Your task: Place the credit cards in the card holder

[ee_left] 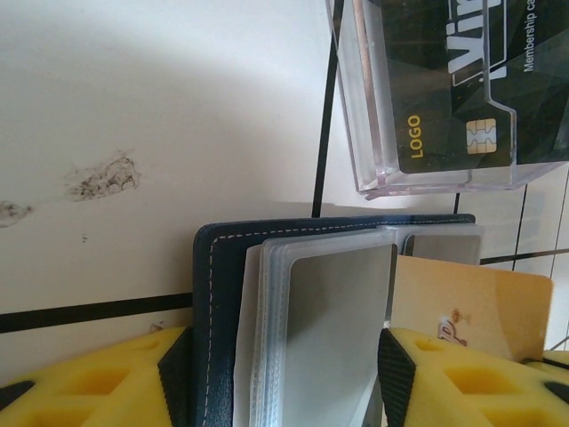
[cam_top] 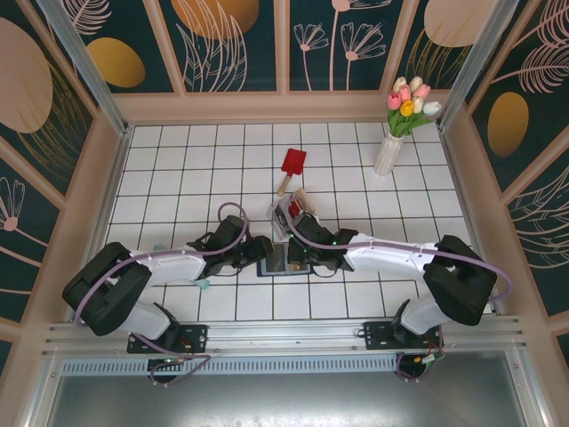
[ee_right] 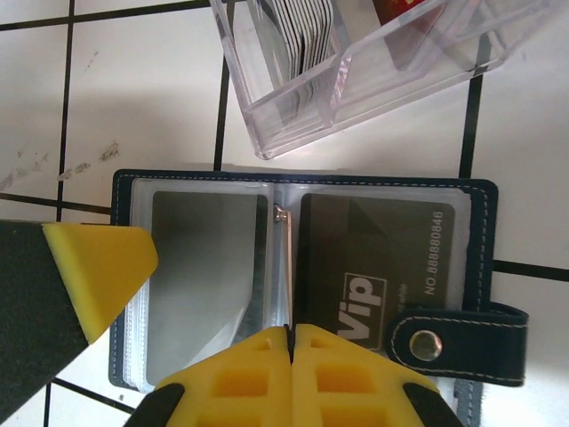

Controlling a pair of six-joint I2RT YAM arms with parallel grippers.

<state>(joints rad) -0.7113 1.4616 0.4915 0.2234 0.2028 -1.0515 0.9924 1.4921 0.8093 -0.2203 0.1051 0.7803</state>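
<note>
Open card holder (ee_right: 478, 258) on tiles: your right gripper (ee_right: 292, 334), holding yellow-orange card on edge, over centre fold; left gripper (ee_left: 280, 356) half-spread astride left sleeves, grip unclear. Spread one sleeve first; credit cards (ee_right: 302, 36) in clear box (ee_right: 373, 80) just beyond.

Card holder (ee_right: 209, 267): dark navy with pale stitching, lying open and flat just beside the clear box (ee_right: 356, 80), on its near side. The clear sleeves are exposed and the snap tab is unfastened, sticking out at one end. One sleeve holds a dark VIP card (ee_right: 382, 267); the facing sleeve looks grey and blank. A yellow-orange card (ee_left: 471, 302) is held on edge in your right gripper, over the holder's middle. Inside the box are a black membership card (ee_left: 480, 98), a stack of cards (ee_right: 302, 40) on edge, and a red card (ee_right: 400, 11).
</note>
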